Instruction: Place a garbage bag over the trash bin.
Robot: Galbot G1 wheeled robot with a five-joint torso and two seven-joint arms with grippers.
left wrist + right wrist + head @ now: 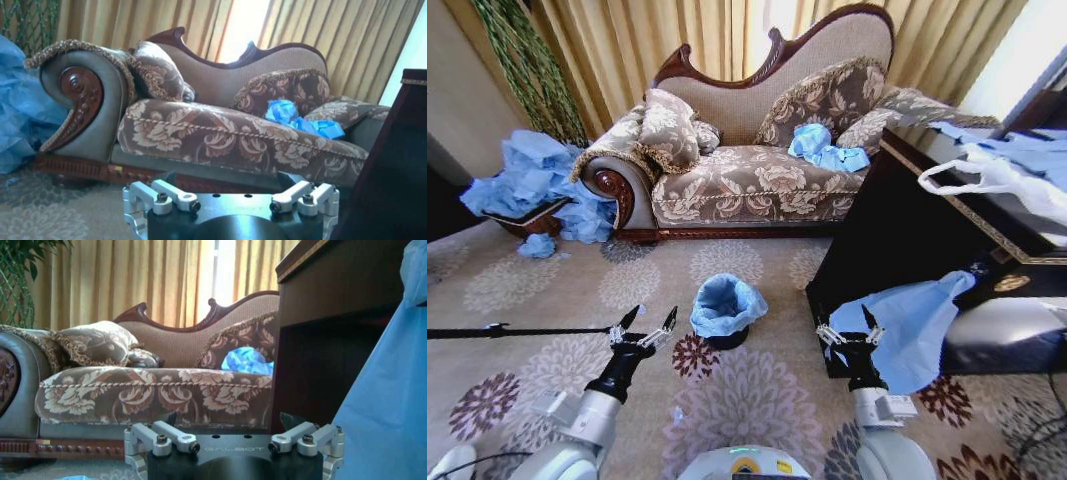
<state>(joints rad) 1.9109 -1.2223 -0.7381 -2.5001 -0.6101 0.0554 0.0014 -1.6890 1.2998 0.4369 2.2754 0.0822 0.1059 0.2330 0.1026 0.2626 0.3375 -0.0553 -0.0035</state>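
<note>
The thin, crinkly light-blue garbage bag point(725, 302) already lines the small black cylindrical trash bin point(723, 337) on the patterned carpet point(757, 400), so the left gripper point(643, 325) and right gripper point(847, 328) hover open and empty either side

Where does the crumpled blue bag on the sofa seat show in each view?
Head view: blue bag at the seat's right end, against the patterned cushion.
Left wrist view: right of centre, on the seat.
Right wrist view: beside the dark cabinet edge.
Shared landmark: sofa's carved wooden backrest.
</note>
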